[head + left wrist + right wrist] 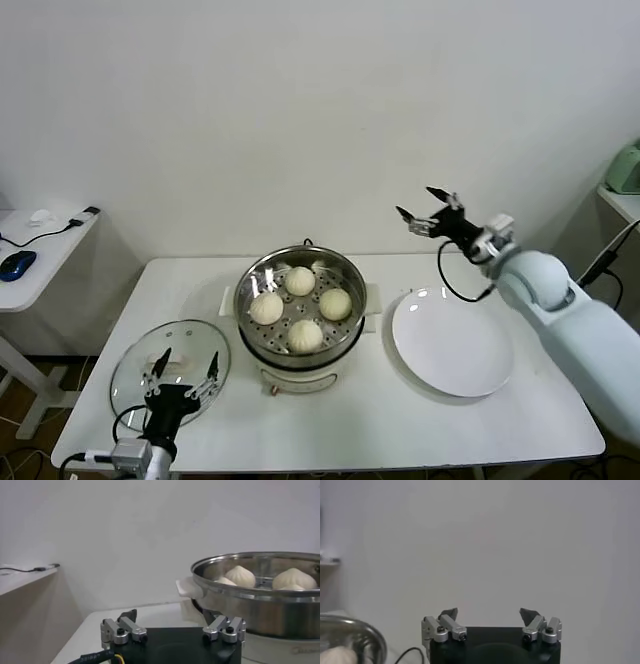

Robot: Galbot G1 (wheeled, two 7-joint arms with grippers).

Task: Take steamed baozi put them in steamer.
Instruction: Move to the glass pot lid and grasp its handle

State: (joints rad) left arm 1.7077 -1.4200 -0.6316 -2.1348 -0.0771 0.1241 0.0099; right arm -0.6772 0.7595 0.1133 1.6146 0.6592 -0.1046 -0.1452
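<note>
Stainless steel is seen at the middle of the white table [330, 425]: the steamer [252, 320], round and shiny, set on a white base with side handles. Four steamed baozi [304, 335] are counted inside it on the perforated tray, spaced in a rough diamond, none clearly touching another. A fifth pale shape at the far rim may be a reflection; it cannot be settled from the head view.

A flat white plate [451, 345] is noted just right of the steamer, nothing on it. A round glass lid [135, 375] lies flat near the left front corner of the table.

The left pincer [186, 373] is held well above the table at the near left, over the lid's near edge, fingers spread wide and nothing between them. In the left wrist view the steamer's rim and parts of four buns are seen beyond its fingertips [129, 615].

The right pincer [423, 207] is raised well above the table, far right of the steamer and beyond the plate, its fingers apart and nothing held.

A side table with a blue mouse [16, 264] stands at far left.
</note>
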